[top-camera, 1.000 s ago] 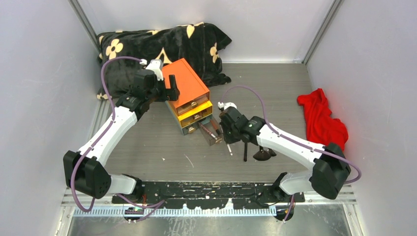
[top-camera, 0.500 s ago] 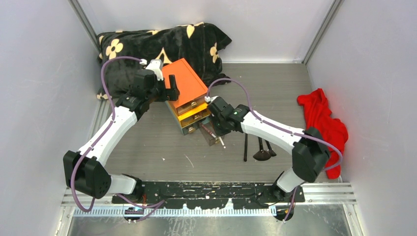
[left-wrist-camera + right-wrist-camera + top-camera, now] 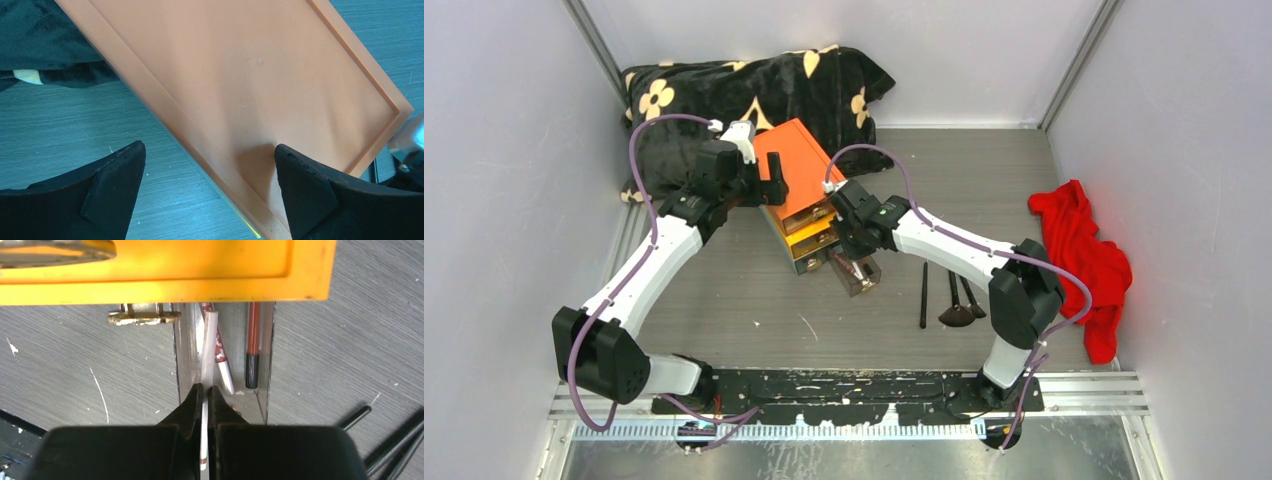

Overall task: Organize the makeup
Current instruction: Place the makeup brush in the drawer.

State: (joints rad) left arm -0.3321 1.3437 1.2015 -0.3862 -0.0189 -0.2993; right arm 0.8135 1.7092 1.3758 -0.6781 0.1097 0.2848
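Right claw point(image 3: 205, 390): pressed together on a thin white pencil point(image 3: 210, 340), pinched near its lower end.
White pencil: over the open clear drawer point(image 3: 267, 365), slanted toward its left wall, far tip near the yellow drawer front point(image 3: 165, 270).
Drawer contents: red-and-white pencil point(image 3: 220, 360); red-and-black pencil point(image 3: 252, 350).
Left claw point(image 3: 209, 150): spread wide across the orange box point(image 3: 250, 65) edge, holding nothing.
Brushes point(image 3: 954, 300): on the table, right of the drawer.
Risk: let go on this slant, the pencil may land on the wall and roll out; pushed further, its tip may jam under the yellow front.

Bright, even overhead light — shadows soft; the right gripper point(image 3: 205, 392) blurs near its lens; elsewhere sharp.
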